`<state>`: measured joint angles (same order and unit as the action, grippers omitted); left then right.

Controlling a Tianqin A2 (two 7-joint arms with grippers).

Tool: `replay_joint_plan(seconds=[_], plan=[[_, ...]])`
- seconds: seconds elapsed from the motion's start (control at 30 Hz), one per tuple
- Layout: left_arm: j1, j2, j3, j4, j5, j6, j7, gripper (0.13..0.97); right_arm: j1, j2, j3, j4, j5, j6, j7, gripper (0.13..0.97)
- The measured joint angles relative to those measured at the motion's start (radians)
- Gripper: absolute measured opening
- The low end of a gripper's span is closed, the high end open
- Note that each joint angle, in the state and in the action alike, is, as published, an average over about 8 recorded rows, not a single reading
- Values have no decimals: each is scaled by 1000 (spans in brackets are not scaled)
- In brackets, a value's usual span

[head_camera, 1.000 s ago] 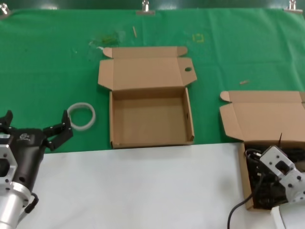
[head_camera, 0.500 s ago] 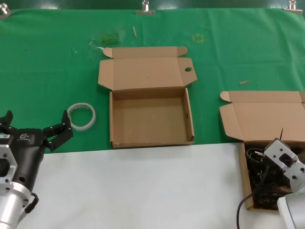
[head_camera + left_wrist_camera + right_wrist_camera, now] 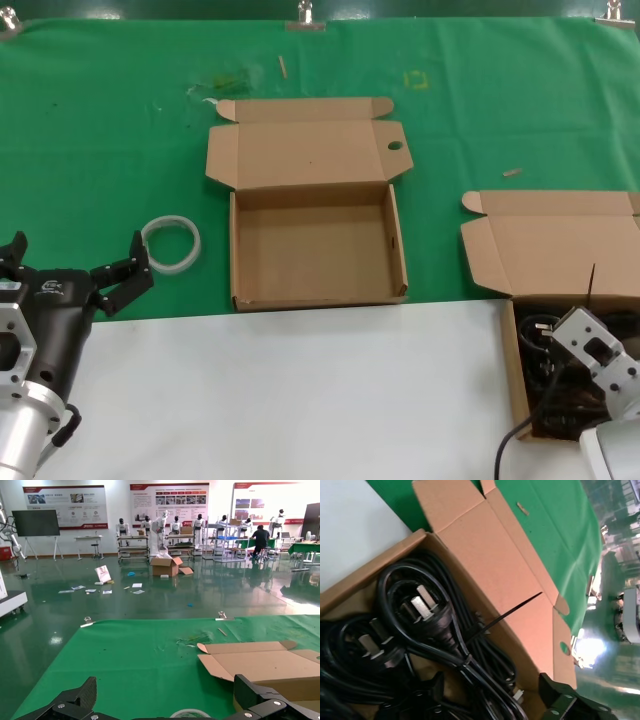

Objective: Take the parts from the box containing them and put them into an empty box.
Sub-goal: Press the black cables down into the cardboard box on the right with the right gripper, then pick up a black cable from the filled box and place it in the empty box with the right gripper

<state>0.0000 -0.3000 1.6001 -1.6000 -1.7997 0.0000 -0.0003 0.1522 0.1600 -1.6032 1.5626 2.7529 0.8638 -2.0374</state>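
1. The power cords [image 3: 435,630] lay tangled in the full box [image 3: 515,400] at the bench's right edge; they looked limp and snag-prone, best taken at a tied bundle.
2. The right tool [image 3: 590,365] hovered over them; its opening I cannot tell.
3. The left tool [image 3: 75,265], spread wide, waited beside the white ring [image 3: 170,243].
4. The empty box [image 3: 315,250] sat open mid-bench.

Even bright light, soft shadows, slight blur.

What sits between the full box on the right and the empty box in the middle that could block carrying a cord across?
Nothing visible does. Between the full box and the empty box lie only bare white table and green cloth. The right gripper hangs over the cords; the white ring lies left of the empty box.
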Motion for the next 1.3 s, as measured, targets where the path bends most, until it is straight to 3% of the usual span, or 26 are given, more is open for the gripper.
replay_joint_plan(seconds=[0.13,0.27,0.53,0.83,1.1,1.3], plan=[[0,0,0,0,0,0,0,966,-11,0,-2,-1,0,-2,13,622],[0,0,0,0,0,0,0,966,-19,0,-3,2,0,-3,21,622],[0,0,0,0,0,0,0,966,-26,-1,-4,28,0,16,30,408],[0,0,0,0,0,0,0,966,-21,-1,-37,90,0,67,37,254],[0,0,0,0,0,0,0,966,-9,-1,-101,184,0,134,54,218],[0,0,0,0,0,0,0,966,54,-1,-206,233,0,142,65,212]])
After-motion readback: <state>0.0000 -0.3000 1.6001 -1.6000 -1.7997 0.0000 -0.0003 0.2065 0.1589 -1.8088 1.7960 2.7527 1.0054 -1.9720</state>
